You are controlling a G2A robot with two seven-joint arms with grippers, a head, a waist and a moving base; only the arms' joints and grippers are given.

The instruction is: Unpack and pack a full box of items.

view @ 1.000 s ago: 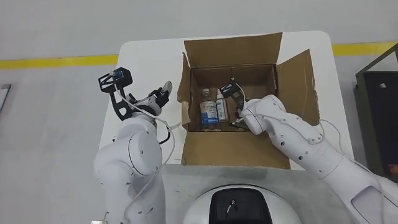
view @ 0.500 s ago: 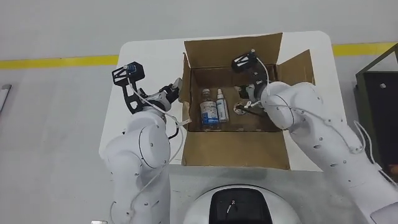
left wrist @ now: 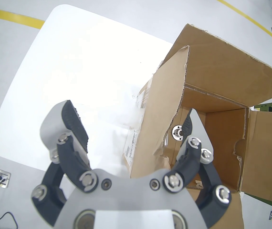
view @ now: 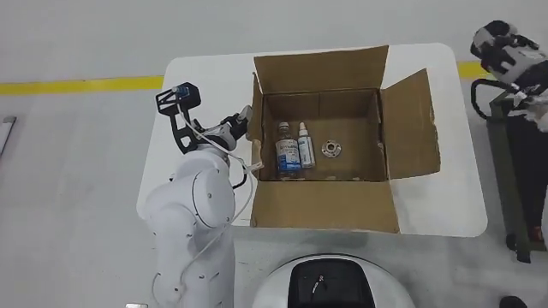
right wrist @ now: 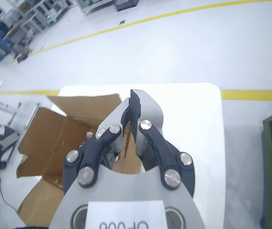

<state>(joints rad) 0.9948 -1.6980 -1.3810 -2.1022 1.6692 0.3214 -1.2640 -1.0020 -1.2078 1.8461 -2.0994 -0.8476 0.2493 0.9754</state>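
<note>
An open brown cardboard box stands on the white, round-cornered desk, nearer the desk's right side, with its flaps folded outward. Three things stand in a row on its floor, towards the left wall: a clear bottle with a white cap and a paper label, a slim white bottle just beside it, and a small round metal flange a little apart to the right. The rest of the box floor is bare cardboard

The left gripper hangs at the box's left wall with its jaws spread wide and nothing between the pads; one jaw is outside the wall over the desk, the other over the inside, and the torn left flap rises between them. Whether either jaw touches the cardboard I cannot tell

The right gripper is held high, off past the desk's right edge and well apart from the box, its jaws pressed together and pinching nothing. A dark green metal frame stands on the floor to the right of the desk
</note>
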